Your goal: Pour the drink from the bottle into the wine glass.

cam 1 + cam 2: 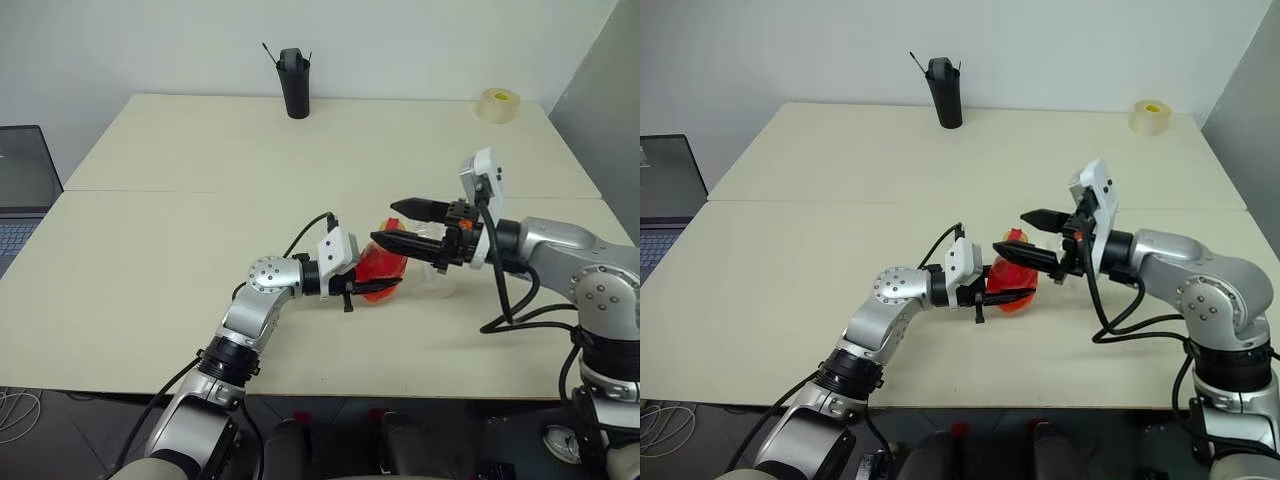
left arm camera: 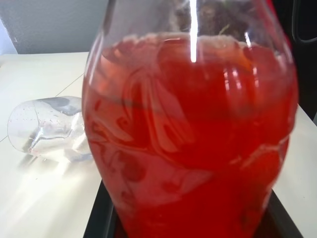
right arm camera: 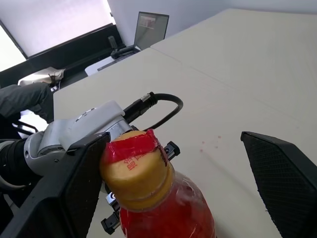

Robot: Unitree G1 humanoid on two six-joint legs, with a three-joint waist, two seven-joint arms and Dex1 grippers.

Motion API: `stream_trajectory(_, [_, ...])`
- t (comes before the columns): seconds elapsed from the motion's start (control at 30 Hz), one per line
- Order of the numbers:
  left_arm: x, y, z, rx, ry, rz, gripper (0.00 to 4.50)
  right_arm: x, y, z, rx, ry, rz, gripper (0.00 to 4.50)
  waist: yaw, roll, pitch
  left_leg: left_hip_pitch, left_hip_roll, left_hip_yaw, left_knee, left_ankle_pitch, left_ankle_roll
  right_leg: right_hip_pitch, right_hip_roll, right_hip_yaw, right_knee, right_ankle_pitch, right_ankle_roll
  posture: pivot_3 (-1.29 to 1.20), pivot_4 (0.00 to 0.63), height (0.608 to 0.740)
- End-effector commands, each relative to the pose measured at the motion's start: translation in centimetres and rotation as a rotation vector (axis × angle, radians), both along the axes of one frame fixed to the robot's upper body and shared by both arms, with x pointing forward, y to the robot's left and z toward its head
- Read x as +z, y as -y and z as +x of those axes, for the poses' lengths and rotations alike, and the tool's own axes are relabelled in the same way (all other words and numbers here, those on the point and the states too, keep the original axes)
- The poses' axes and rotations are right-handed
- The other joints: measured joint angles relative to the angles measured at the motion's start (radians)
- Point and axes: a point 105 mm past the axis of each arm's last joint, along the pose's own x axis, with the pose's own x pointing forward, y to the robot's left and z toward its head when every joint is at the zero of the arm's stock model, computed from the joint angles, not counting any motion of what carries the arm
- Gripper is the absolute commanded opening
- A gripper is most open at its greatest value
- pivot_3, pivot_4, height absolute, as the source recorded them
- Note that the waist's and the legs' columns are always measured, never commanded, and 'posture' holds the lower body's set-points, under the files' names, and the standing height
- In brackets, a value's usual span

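Evidently uncapping was in hand: left gripper (image 1: 372,288) clamped the bottle (image 1: 381,268); right gripper (image 1: 405,222), jaws wide, empty, flanked its cap (image 3: 134,168), needing closure.

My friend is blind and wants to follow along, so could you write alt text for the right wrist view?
A bottle of bright red drink with a yellow cap and red seal stands close up between the open right gripper's two black fingers. Behind it, the left gripper holds the bottle over a pale table.
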Motion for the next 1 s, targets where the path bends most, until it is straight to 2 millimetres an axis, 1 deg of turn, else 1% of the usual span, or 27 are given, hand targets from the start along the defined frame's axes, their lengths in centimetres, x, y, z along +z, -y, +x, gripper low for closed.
stream_trajectory(0.03, [1.7,0.5,-0.3,-0.027,0.071,-0.031,1.27,0.8,0.1,-1.1,0.033,0.033,0.007,4.50,0.000,0.000,0.000,0.000,0.000,0.000,0.000,0.000,0.000,0.000,0.000,0.000,0.000,0.000,0.000,0.00,0.150,0.740])
stream_trajectory(0.27, [1.6,0.5,-0.4,-0.028,0.070,-0.029,1.27,0.9,0.3,-1.5,0.039,0.025,0.022,4.50,0.000,0.000,0.000,0.000,0.000,0.000,0.000,0.000,0.000,0.000,0.000,0.000,0.000,0.000,0.000,0.00,0.150,0.740])
stream_trajectory(0.43, [1.6,0.6,-0.4,-0.032,0.074,-0.025,1.27,1.5,-0.3,-2.2,0.080,0.036,0.040,4.50,0.000,0.000,0.000,0.000,0.000,0.000,0.000,0.000,0.000,0.000,0.000,0.000,0.000,0.000,0.000,0.00,0.150,0.740])
stream_trajectory(0.63, [1.7,0.6,-0.3,-0.032,0.076,-0.026,1.27,1.4,-0.4,-1.7,0.047,0.041,0.028,4.50,0.000,0.000,0.000,0.000,0.000,0.000,0.000,0.000,0.000,0.000,0.000,0.000,0.000,0.000,0.000,0.00,0.150,0.740])
stream_trajectory(0.73, [1.7,0.6,-0.4,-0.031,0.076,-0.027,1.27,1.4,-0.3,-1.5,0.032,0.042,0.031,3.89,0.000,0.000,0.000,0.000,0.000,0.000,0.000,0.000,0.000,0.000,0.000,0.000,0.000,0.000,0.000,0.00,0.150,0.740])
stream_trajectory(0.9, [1.7,0.6,-0.4,-0.031,0.076,-0.025,1.27,1.5,-0.3,-1.3,0.029,0.044,0.033,2.21,0.000,0.000,0.000,0.000,0.000,0.000,0.000,0.000,0.000,0.000,0.000,0.000,0.000,0.000,0.000,0.00,0.150,0.740])
stream_trajectory(0.93, [1.7,0.6,-0.4,-0.031,0.077,-0.025,1.27,1.5,-0.4,-1.3,0.030,0.045,0.034,1.80,0.000,0.000,0.000,0.000,0.000,0.000,0.000,0.000,0.000,0.000,0.000,0.000,0.000,0.000,0.000,0.00,0.150,0.740])
stream_trajectory(1.0, [1.7,0.6,-0.4,-0.032,0.077,-0.025,1.27,1.7,-0.4,-1.4,0.038,0.050,0.039,1.23,0.000,0.000,0.000,0.000,0.000,0.000,0.000,0.000,0.000,0.000,0.000,0.000,0.000,0.000,0.000,0.00,0.150,0.740])
